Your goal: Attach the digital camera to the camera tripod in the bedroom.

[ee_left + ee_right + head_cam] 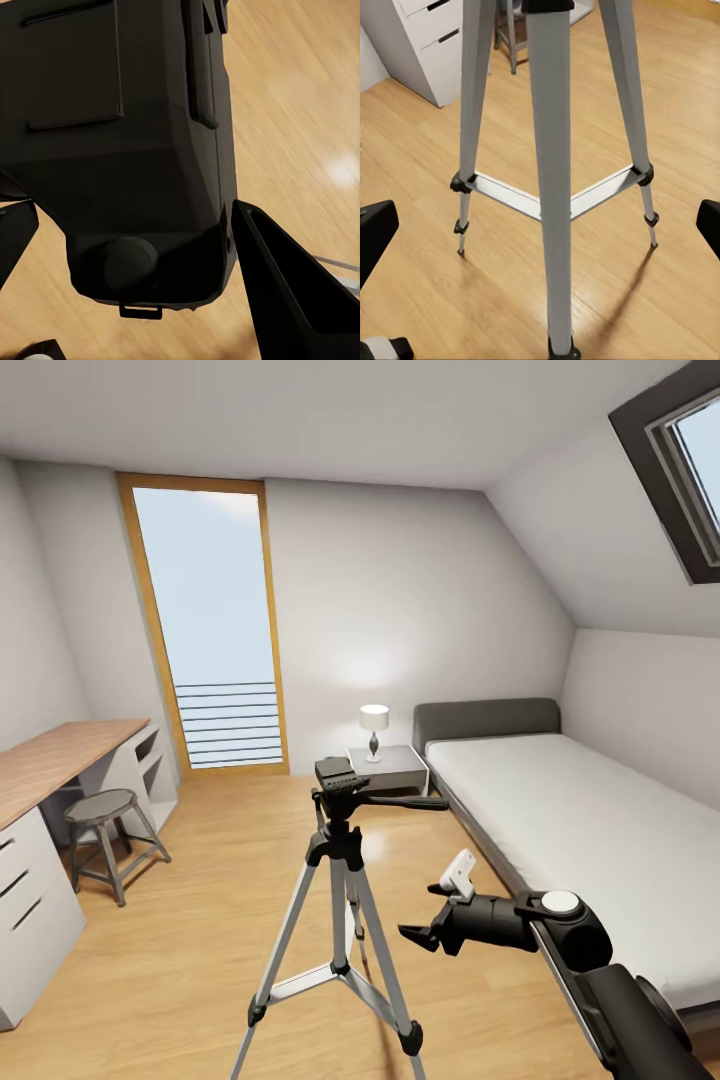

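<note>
Head view: the camera tripod [338,905] is seen at frame centre on the wood floor, the right gripper [418,937] beside it, jaws spread, nothing held. Bed [570,830] at right, stool [105,838] at left.

Left wrist view: a dark body, apparently the digital camera [127,150], is seen between spread fingers [289,296]; grip cannot be told.

Right wrist view: tripod legs are framed between wide-open fingertips [375,236].

Camera tripod [340,905] left of bed [570,830]

Matte black right arm [600,970], round white cap on the joint, small white bracket near black gripper [425,937].
</note>
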Available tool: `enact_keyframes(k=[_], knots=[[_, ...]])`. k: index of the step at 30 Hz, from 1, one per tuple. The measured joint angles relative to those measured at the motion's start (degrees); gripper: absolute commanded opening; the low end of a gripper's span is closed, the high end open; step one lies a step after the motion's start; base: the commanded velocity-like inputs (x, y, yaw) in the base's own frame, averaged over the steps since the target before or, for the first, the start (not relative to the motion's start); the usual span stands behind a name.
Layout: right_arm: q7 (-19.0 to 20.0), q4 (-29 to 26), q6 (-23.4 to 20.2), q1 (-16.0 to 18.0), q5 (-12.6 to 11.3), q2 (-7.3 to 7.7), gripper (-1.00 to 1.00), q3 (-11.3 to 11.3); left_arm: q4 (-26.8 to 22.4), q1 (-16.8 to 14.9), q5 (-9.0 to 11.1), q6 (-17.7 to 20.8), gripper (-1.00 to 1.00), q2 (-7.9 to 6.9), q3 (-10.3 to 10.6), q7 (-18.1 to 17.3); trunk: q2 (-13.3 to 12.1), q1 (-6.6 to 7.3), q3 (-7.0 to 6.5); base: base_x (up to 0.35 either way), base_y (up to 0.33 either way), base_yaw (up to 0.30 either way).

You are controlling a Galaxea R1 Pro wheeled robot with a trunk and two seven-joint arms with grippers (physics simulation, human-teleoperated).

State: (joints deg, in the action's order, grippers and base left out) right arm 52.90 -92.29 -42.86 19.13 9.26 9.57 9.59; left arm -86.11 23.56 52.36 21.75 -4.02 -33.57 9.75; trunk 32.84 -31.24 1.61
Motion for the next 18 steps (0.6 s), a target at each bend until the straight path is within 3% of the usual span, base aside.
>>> enact_keyframes(k=[10, 18], knots=[[0.0, 0.0, 0.0, -0.3, 0.0, -0.04, 1.00, 0.1, -0.1, 0.0, 0.0, 0.0, -1.00, 0.00, 0.0, 0.0, 0.0, 0.00, 0.00, 0.006, 0.000, 0.000], [0.0, 0.2, -0.1, -0.3, 0.1, -0.18, 1.00, 0.1, -0.1, 0.0, -0.2, 0.0, -1.00, 0.04, 0.0, 0.0, 0.0, 0.01, 0.00, 0.146, 0.000, 0.000]])
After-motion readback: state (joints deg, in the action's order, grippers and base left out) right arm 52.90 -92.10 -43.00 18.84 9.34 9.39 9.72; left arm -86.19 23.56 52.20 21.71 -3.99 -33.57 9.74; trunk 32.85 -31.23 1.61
